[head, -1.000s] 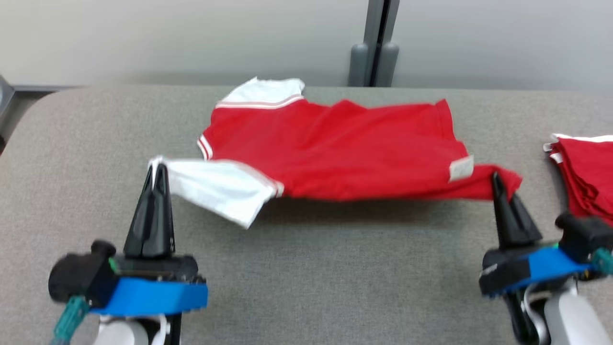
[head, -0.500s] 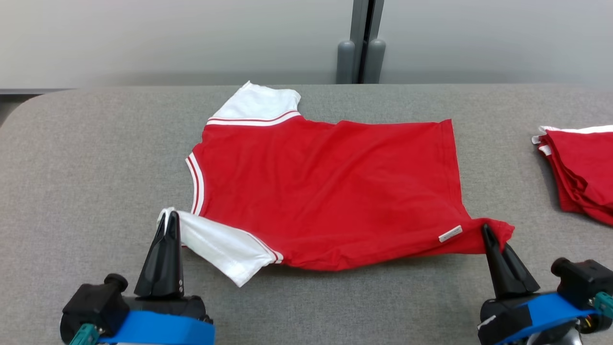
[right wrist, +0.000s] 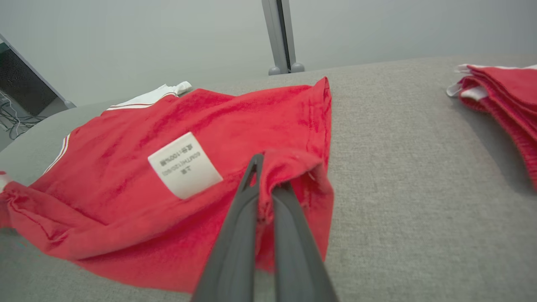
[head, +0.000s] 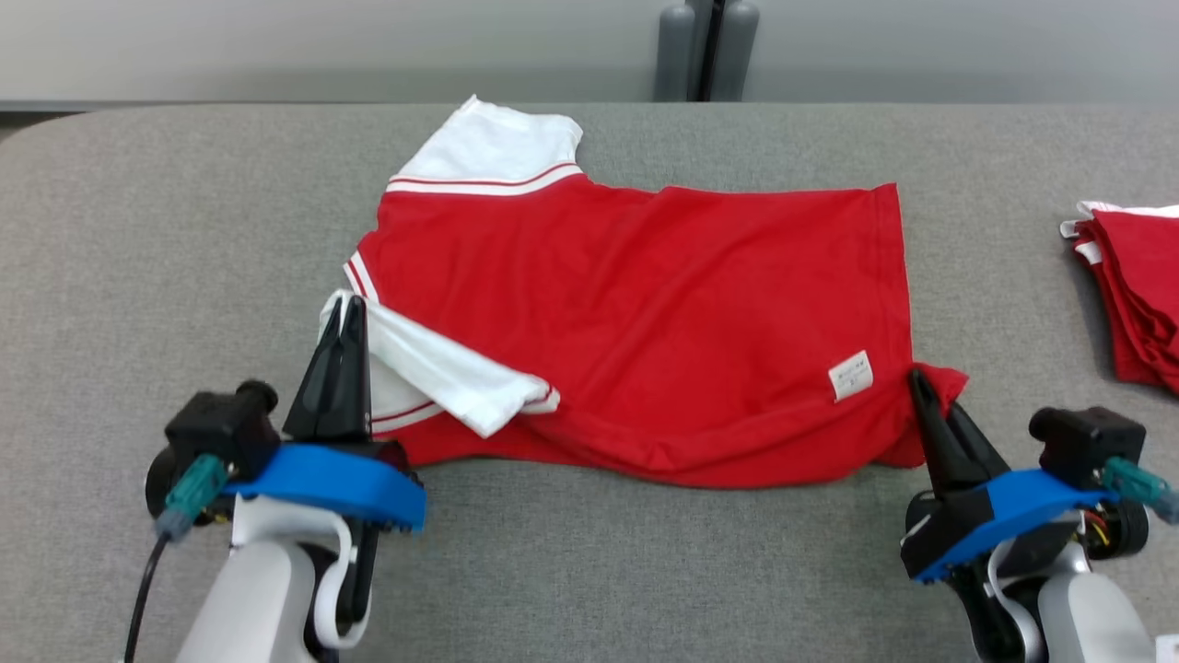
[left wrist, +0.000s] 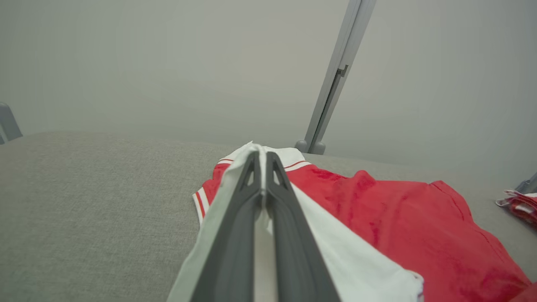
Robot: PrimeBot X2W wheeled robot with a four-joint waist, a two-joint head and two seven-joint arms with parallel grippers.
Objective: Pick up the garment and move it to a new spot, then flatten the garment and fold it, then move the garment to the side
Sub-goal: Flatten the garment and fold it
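As left end effector (head: 351, 306) and right end effector (head: 916, 378) grip it, red white-sleeved garment (head: 663, 313)

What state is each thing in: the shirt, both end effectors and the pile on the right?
shirt: spread out, near edge rumpled, near sleeve folded onto the body.
left end effector: shut on the white sleeve.
right end effector: shut on the red hem corner.
pile of clothes: folded, stacked, untouched.

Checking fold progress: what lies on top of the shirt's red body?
The white sleeve, pinched by the left gripper, lies folded over the shirt's near-left corner; a label sits by the right gripper. Cloth under the sleeve is hidden.
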